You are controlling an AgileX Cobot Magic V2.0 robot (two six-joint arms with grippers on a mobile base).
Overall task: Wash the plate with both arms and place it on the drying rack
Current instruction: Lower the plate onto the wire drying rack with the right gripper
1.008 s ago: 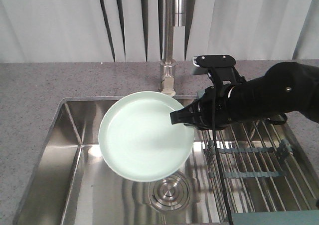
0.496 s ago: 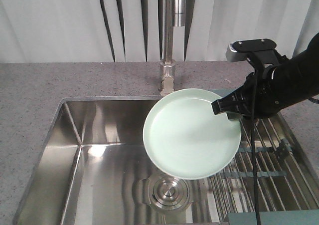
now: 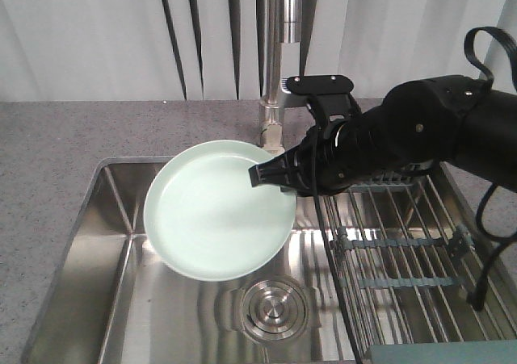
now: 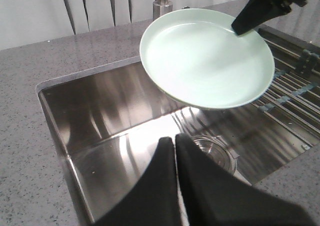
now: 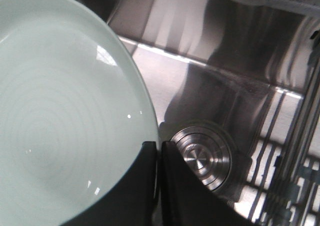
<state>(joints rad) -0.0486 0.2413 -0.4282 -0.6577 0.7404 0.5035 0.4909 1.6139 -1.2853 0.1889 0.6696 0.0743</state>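
Observation:
The pale mint-green plate [image 3: 214, 211] hangs tilted over the sink basin, its glossy inner face with faint rings toward the cameras [image 5: 60, 116] [image 4: 205, 55]. My right gripper [image 3: 257, 174] is shut on the plate's right rim, one finger on each face [image 5: 159, 146]; its black tip shows in the left wrist view [image 4: 240, 28]. My left gripper [image 4: 175, 138] is shut on nothing, apart from the plate, high over the basin's near side. The drying rack [image 3: 404, 259] of steel wire bars lies to the plate's right [image 4: 295, 95] [image 5: 295, 151].
The steel sink [image 3: 113, 243] has a round drain [image 3: 275, 307] below the plate. A chrome tap [image 3: 275, 57] rises behind the basin. Speckled grey counter [image 3: 56, 154] surrounds the sink. A grey-green block [image 3: 436, 353] sits at the rack's near edge.
The right arm swung the plate right over the rack half a second ago, then carried it back left over the basin; the plate stayed gripped throughout.

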